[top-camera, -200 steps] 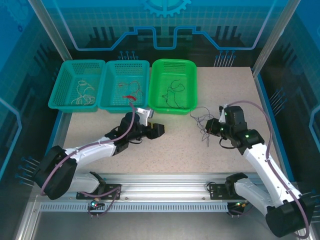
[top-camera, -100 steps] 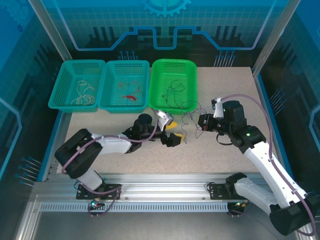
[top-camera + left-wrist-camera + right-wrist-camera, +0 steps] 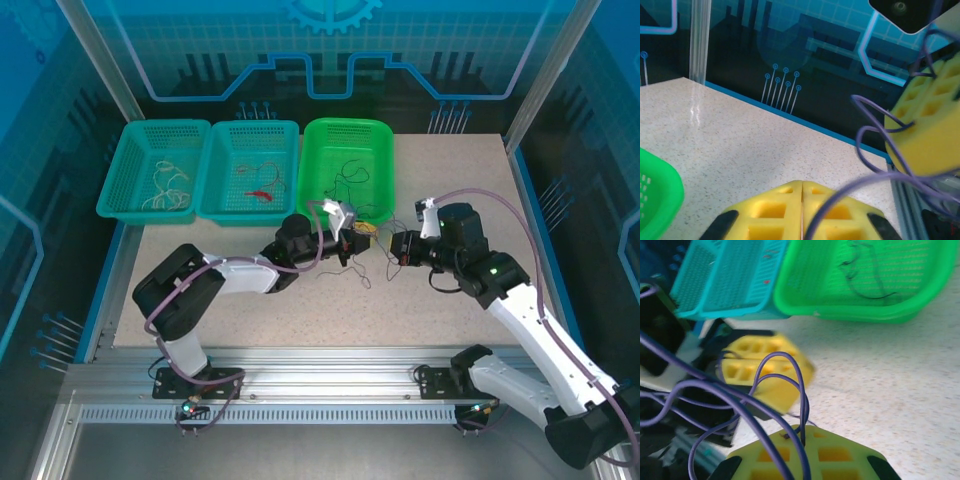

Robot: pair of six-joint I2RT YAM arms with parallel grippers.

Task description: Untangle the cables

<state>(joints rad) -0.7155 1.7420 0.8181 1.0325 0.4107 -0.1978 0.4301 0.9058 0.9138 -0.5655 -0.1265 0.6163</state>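
In the top external view, the left gripper (image 3: 355, 241) and the right gripper (image 3: 400, 247) are brought close together, just in front of the green basket (image 3: 385, 175). The cables (image 3: 380, 238) are seen as thin dark loops strung between the two, with a loose end trailing onto the speckled table (image 3: 450, 320). Both sets of jaws are pressed together. Two teal baskets (image 3: 205, 165) are set left of the green one. Cream strands (image 3: 168, 182) are held in the far-left basket, a red strand (image 3: 258, 192) in the middle one and a dark strand (image 3: 345, 185) in the green one. The table is enclosed by blue patterned panels.

In the left wrist view, the left gripper (image 3: 802, 215) is shown with its yellow pads shut flush. The cables (image 3: 880, 175) are arched across the right-hand pad and looped beside a pad (image 3: 927, 135) of the right gripper. Whether a strand is nipped in the seam cannot be told. A corner of the green basket (image 3: 655, 200) and the bare table (image 3: 740, 135) are seen, with a dark wall behind.

In the right wrist view, the right gripper (image 3: 802, 460) is closed, and the cables (image 3: 803, 405) are seen rising in purple loops from its seam, so they are gripped there. A pad (image 3: 755, 367) of the left gripper is seen just behind the loops. The basket interiors are shown more closely here.
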